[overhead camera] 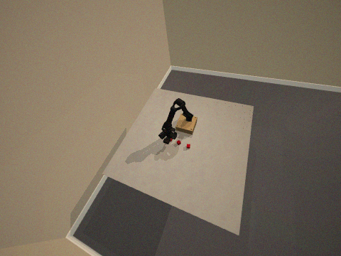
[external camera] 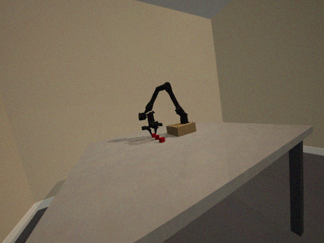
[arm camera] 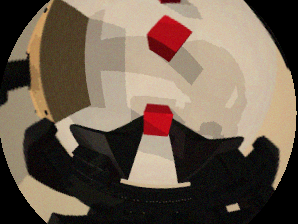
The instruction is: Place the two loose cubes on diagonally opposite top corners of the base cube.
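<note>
Three red cubes lie in a row on the table. My gripper point(external camera: 153, 133) point(arm camera: 156, 119) points down at the end of the row and is shut on the nearest red cube point(overhead camera: 170, 140) point(arm camera: 158, 121), with a fingertip against each side. This cube is at table height; whether it touches the table cannot be told. The middle red cube point(overhead camera: 178, 142) point(external camera: 157, 137) point(arm camera: 168, 36) stands apart from it, turned at an angle in the wrist view. The far red cube point(overhead camera: 188, 146) point(external camera: 162, 140) point(arm camera: 170, 1) is cut off at the wrist view's top edge. The cubes look alike, so the base cube cannot be told by look.
The arm stands on a wooden block point(overhead camera: 186, 125) point(external camera: 181, 129) point(arm camera: 62, 60), close beside the cube row. The pale table point(overhead camera: 213, 171) point(external camera: 202, 162) carries the arm's shadow. A wall rises beyond the table's left edge.
</note>
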`<action>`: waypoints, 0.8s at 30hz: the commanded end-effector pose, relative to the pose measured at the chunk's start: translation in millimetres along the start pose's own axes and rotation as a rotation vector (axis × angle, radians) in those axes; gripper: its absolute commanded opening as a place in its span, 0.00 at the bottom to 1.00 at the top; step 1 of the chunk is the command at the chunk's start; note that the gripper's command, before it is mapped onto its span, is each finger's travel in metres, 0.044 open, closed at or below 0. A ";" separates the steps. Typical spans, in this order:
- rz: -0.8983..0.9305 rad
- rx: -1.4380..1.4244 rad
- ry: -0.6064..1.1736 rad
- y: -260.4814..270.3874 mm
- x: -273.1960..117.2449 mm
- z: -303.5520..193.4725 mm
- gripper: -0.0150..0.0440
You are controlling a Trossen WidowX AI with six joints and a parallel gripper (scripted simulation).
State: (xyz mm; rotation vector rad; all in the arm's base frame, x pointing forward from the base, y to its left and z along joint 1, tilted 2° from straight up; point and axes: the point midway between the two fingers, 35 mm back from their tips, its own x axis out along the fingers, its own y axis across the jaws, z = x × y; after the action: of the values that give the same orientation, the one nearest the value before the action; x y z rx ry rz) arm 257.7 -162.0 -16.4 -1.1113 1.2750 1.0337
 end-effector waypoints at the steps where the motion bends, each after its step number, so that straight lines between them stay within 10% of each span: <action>1: -0.003 -0.002 -0.003 -0.9 -1.7 0.2 0.43; 24: -0.004 -0.002 -0.002 -5.0 -72.5 -1.8 0.43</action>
State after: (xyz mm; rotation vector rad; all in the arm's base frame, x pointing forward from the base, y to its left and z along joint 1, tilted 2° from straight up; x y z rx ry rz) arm 258.7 -162.8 46.6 -1.1063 1.2773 1.0389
